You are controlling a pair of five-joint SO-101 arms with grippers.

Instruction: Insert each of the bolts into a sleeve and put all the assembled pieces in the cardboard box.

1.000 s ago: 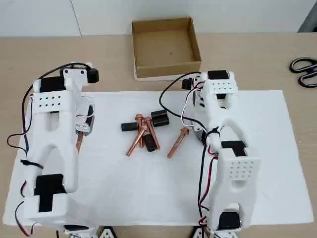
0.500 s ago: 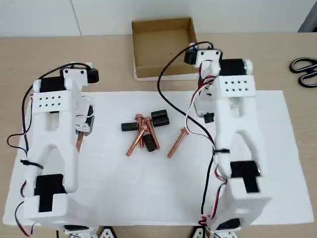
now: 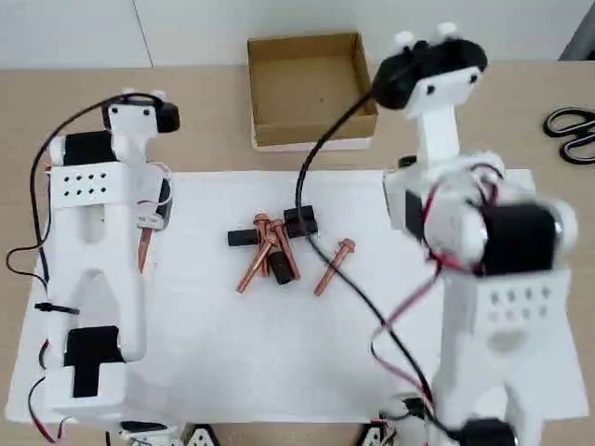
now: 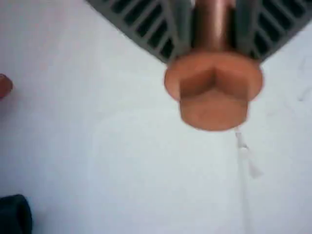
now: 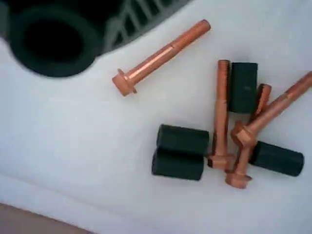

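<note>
"Which hand has hold of something?"

"Both. The left hand is closed on a copper bolt. The shank is pinched between its grey fingers and the hex head pokes out past them, over the white sheet. That hand sits out from the cardboard box, off its front corner on the left arm's side."

"And the other one?"

"The right hand is clamped on a black sleeve, whose open bore faces its wrist camera. That arm is lifted high, just off the box's corner on its own side."

"Where are the remaining parts?"

"On the sheet in front of the box, between the two arms. There's a heap of bolts crossing one another, with black sleeves touching them. Two of those lie side by side on the box side of the heap. One loose bolt lies just beside the heap on the right arm's side, apart from the held sleeve."
</note>
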